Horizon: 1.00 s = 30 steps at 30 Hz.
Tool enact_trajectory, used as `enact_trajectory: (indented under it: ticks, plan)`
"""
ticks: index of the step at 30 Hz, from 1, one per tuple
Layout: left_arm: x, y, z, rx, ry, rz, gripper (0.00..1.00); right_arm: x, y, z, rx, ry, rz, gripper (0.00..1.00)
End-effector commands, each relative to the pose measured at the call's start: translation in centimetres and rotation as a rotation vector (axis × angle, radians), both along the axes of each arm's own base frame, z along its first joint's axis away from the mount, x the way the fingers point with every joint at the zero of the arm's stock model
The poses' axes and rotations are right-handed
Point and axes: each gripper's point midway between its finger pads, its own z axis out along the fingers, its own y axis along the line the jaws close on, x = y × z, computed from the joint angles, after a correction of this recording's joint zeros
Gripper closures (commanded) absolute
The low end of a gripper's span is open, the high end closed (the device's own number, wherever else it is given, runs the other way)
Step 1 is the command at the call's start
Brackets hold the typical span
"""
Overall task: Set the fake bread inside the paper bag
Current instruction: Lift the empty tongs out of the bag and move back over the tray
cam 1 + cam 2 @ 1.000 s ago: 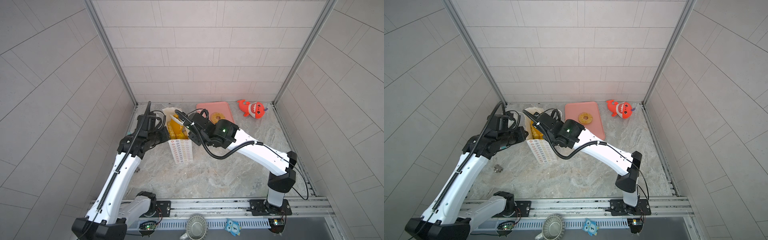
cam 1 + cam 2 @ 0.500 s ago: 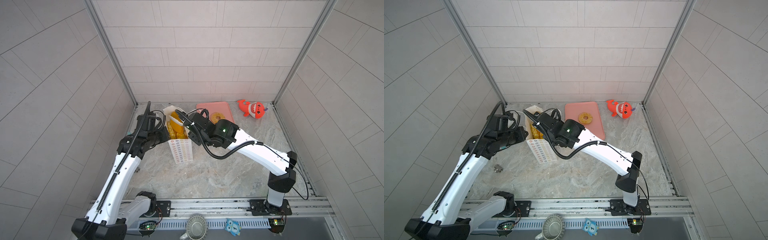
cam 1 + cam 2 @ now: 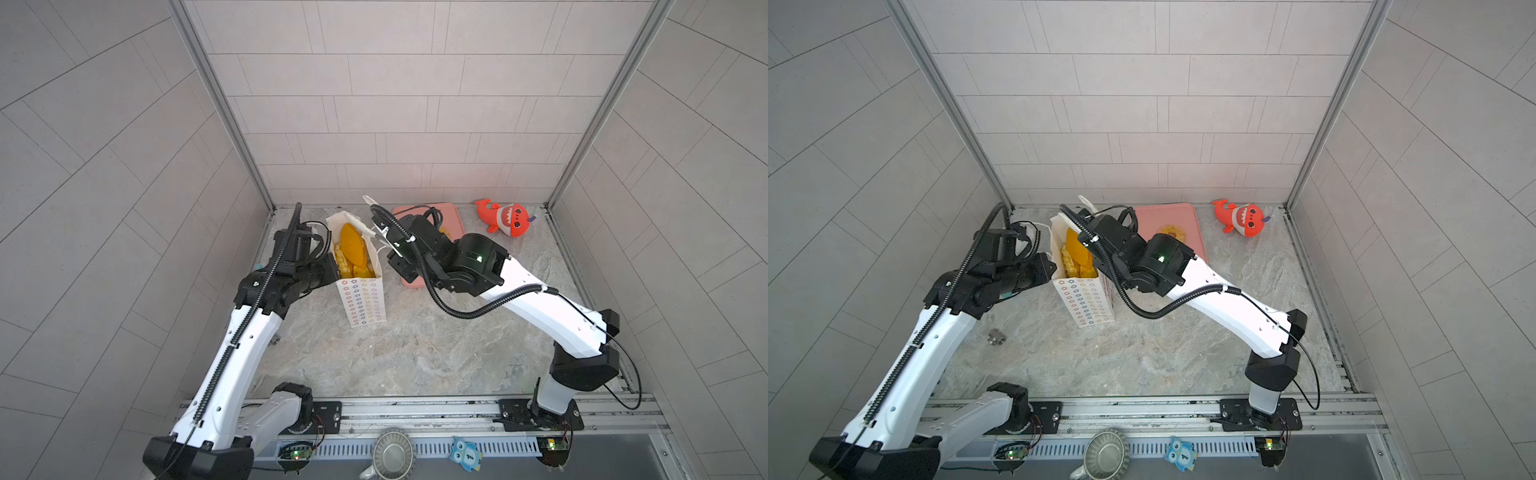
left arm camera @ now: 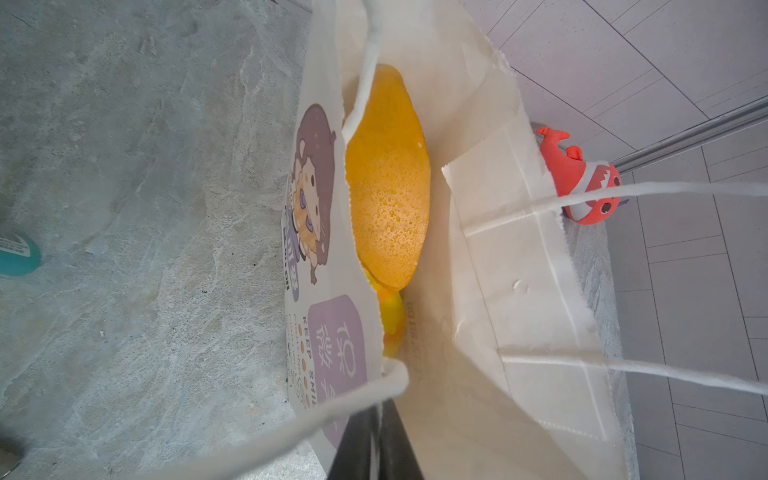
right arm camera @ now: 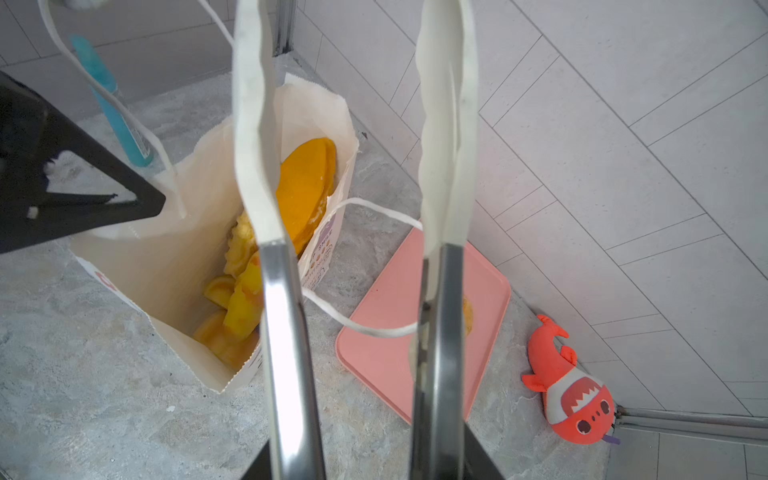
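Observation:
The white paper bag (image 3: 361,299) (image 3: 1088,303) stands upright on the stone floor with its mouth open. Inside it lie several golden fake bread pieces (image 3: 353,249) (image 4: 388,187) (image 5: 307,187). One more fake bread piece (image 3: 1171,230) sits on the pink tray (image 3: 1167,214), half hidden behind a finger in the right wrist view. My left gripper (image 3: 332,266) (image 4: 374,415) is shut on the bag's printed wall at its rim. My right gripper (image 3: 376,222) (image 5: 353,41) hovers open above the bag's right side, with nothing between its fingers.
A red plush shark (image 3: 507,218) (image 5: 573,399) lies in the back right corner. A teal tube (image 5: 112,99) rests by the left wall to the left of the bag. A small metal fitting (image 3: 995,336) lies on the floor near the left arm. The bag's cord handle (image 5: 365,328) loops over the tray's edge.
My right gripper's fingers have spread a little wider near the bag's mouth. The left gripper and the bag have not moved.

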Motion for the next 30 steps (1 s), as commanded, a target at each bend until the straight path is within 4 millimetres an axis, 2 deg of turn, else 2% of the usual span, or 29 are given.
enact_trajectory:
  ticks: [1, 7, 13, 23, 26, 30]
  plan:
    - [-0.1, 0.1, 1.1, -0.001, -0.028, 0.004, 0.9, 0.1, -2.3, 4.1, 0.092, -0.076, -0.049, 0.53]
    - [-0.1, 0.1, 1.3, -0.002, -0.031, 0.003, 0.9, 0.8, -4.5, 5.9, 0.162, -0.09, -0.086, 0.54]
    - [0.0, 0.1, 1.3, -0.002, -0.031, 0.002, 0.9, 2.0, -6.6, 6.2, 0.264, -0.044, -0.116, 0.53]
    - [0.1, 0.0, 1.2, -0.003, -0.028, 0.001, 0.9, 3.6, -9.3, 4.9, 0.388, 0.036, -0.173, 0.54]
    - [0.2, 0.0, 1.2, -0.004, -0.027, 0.0, 0.9, 4.5, -10.5, 3.9, 0.434, 0.077, -0.206, 0.55]
    - [0.1, 0.0, 1.3, -0.004, -0.03, 0.0, 0.9, 6.0, -12.2, 1.7, 0.517, 0.171, -0.256, 0.55]
